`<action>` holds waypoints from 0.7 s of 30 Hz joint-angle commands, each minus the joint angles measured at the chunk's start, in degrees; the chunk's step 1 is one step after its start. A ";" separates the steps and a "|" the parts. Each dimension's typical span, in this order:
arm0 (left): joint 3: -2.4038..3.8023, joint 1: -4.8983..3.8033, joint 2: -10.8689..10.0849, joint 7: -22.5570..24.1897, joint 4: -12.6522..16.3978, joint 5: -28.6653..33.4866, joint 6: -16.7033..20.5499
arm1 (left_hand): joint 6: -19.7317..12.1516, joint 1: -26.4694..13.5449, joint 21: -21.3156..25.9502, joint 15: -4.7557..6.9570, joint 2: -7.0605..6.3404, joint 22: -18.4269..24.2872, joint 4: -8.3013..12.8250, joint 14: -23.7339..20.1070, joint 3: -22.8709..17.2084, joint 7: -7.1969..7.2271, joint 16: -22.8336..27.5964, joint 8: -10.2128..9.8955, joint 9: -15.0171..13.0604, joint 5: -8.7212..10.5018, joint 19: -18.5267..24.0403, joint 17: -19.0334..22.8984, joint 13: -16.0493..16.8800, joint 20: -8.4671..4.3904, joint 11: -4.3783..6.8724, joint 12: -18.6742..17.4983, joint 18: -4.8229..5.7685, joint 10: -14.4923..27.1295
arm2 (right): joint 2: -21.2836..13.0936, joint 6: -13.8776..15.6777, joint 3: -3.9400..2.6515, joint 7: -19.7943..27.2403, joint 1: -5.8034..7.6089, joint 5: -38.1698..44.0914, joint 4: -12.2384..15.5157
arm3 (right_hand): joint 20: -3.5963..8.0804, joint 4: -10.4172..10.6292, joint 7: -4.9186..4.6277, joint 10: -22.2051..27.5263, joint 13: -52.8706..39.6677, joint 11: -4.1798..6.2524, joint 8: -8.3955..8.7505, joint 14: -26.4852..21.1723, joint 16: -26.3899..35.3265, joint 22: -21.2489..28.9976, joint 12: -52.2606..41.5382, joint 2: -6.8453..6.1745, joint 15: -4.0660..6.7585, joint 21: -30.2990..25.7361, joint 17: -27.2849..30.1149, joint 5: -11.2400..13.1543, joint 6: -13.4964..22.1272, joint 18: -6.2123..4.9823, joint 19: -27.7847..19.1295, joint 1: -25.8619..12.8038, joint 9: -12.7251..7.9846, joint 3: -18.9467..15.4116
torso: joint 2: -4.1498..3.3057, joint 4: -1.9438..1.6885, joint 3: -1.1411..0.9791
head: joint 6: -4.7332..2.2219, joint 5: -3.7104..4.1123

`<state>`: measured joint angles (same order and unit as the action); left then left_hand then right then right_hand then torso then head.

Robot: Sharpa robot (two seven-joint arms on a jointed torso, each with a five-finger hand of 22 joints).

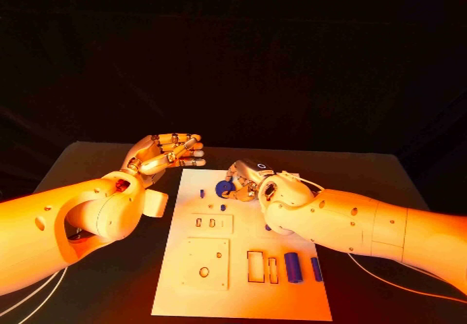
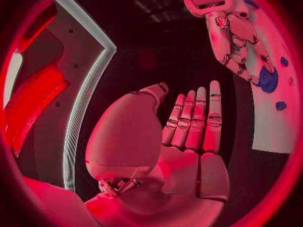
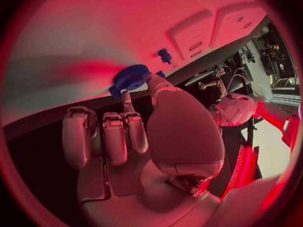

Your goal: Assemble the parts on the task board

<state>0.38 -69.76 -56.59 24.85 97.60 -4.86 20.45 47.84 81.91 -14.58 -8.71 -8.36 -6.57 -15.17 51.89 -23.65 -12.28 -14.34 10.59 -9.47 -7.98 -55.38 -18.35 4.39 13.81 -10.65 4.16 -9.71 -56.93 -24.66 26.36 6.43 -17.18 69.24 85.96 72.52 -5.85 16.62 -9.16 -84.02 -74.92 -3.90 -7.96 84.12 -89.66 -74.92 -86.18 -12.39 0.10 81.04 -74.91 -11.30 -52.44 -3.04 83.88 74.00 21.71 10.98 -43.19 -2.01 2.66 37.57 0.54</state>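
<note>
My right hand (image 1: 251,183) pinches a small round blue plastic gear-like part (image 1: 226,187) between thumb and a fingertip, holding it just above the far end of the flat white task board (image 1: 243,297), close to a small blue peg (image 1: 202,193) standing there; I judge I keep it low so I can line it up with its seat. My left hand (image 1: 165,154) hovers off the board's far left corner above the black counter (image 1: 97,162), fingers straight and close together, holding nothing, seemingly kept clear of the work. Blue bar-shaped parts (image 1: 292,266) lie waiting at the board's near end.
</note>
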 commanded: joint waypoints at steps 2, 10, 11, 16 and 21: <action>0.04 -0.06 0.11 0.10 0.02 0.07 -1.09 | -0.37 -0.57 -0.34 0.01 0.14 0.01 0.06 -0.42 -0.30 -1.84 0.04 0.23 -0.08 0.34 0.30 -0.05 -0.06 0.26 -0.49 -0.24 -0.67 0.02 | -0.02 -2.40 0.02 0.85 -0.01 -1.13 -0.04 | -0.48 0.17 -0.06 -2.92 -11.20 -0.53 0.28 5.80 -0.24 -5.71 0.21 0.99 -0.43 -0.30 -14.75 -0.09 0.14 0.41 0.02 -1.72 0.00 -3.95 | 0.07 -0.16 0.01 | -0.11 -0.06; 0.04 -0.06 0.11 -0.03 -0.02 -0.02 -1.20 | -0.38 -0.58 -0.35 0.01 0.13 0.01 0.07 -0.43 -0.30 -1.84 0.04 0.23 -0.08 0.34 0.31 -0.08 -0.06 0.26 -0.49 -0.25 -0.67 0.02 | -0.37 -3.76 0.12 1.12 -0.04 -1.85 0.21 | -0.50 0.28 -0.02 -3.61 -12.08 -0.53 0.28 5.88 -0.34 -6.60 -0.70 3.03 -0.45 0.46 -15.09 -0.20 -0.17 0.63 0.60 -4.65 0.11 -6.07 | 0.06 -0.06 -0.22 | -0.13 -0.10; 0.04 -0.06 0.11 -0.04 -0.02 -0.02 -1.21 | -0.38 -0.58 -0.35 0.01 0.13 0.01 0.07 -0.43 -0.30 -1.84 0.04 0.23 -0.08 0.34 0.31 -0.08 -0.06 0.26 -0.49 -0.25 -0.67 0.02 | -0.47 -3.81 0.13 1.11 -0.05 -1.87 0.25 | -0.50 0.27 0.01 -3.66 -12.15 -0.51 0.24 5.88 -0.34 -6.69 -0.77 3.38 -0.44 0.53 -15.09 -0.19 -0.28 0.65 0.65 -4.81 0.14 -5.99 | 0.06 -0.11 -0.17 | -0.08 -0.09; 0.04 -0.06 0.03 -0.06 -0.03 -0.03 -1.19 | -0.39 -0.55 -0.36 0.01 0.13 0.01 0.09 -0.45 -0.33 -1.85 0.04 0.22 -0.09 0.33 0.32 -0.11 -0.07 0.26 -0.50 -0.26 -0.67 0.05 | -1.53 -2.42 0.14 0.95 -0.08 -1.85 0.95 | -0.47 0.20 0.12 -3.72 -12.22 -0.42 0.08 5.88 -0.34 -6.72 -0.84 4.33 -0.38 0.51 -15.09 -0.13 -0.65 0.65 0.66 -4.97 0.24 -5.57 | 0.03 -0.18 -0.01 | -0.09 -0.01; 0.04 -0.06 -0.08 -0.05 -0.13 -0.03 -1.17 | -0.39 -0.55 -0.36 0.01 0.13 0.01 0.09 -0.45 -0.33 -1.85 0.04 0.22 -0.09 0.33 0.32 -0.11 -0.07 0.26 -0.50 -0.26 -0.67 0.05 | -3.87 1.70 0.11 1.24 -0.09 -1.68 2.94 | -0.43 0.13 0.18 -3.83 -12.36 -0.37 0.04 5.88 -0.34 -6.92 -0.99 4.80 -0.33 0.69 -15.09 -0.11 -0.77 0.70 0.79 -4.86 0.27 -5.23 | 0.09 -0.12 -0.12 | -0.07 -0.14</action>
<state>0.38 -69.75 -56.70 24.54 97.46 -4.86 20.37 47.84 81.91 -14.58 -8.71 -8.36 -6.57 -15.17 51.89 -23.65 -12.28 -14.34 10.59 -9.51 -7.98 -55.38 -18.41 4.39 13.81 -10.65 4.16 -9.71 -56.93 -28.12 25.35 6.55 -16.55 69.21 84.31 74.93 -5.97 16.67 -9.10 -84.02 -74.91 -3.90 -7.70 84.12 -89.66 -74.91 -86.85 -8.29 0.10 81.53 -74.91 -11.30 -52.94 -3.04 84.00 69.23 22.05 5.41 -43.14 -2.17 2.58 37.47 0.47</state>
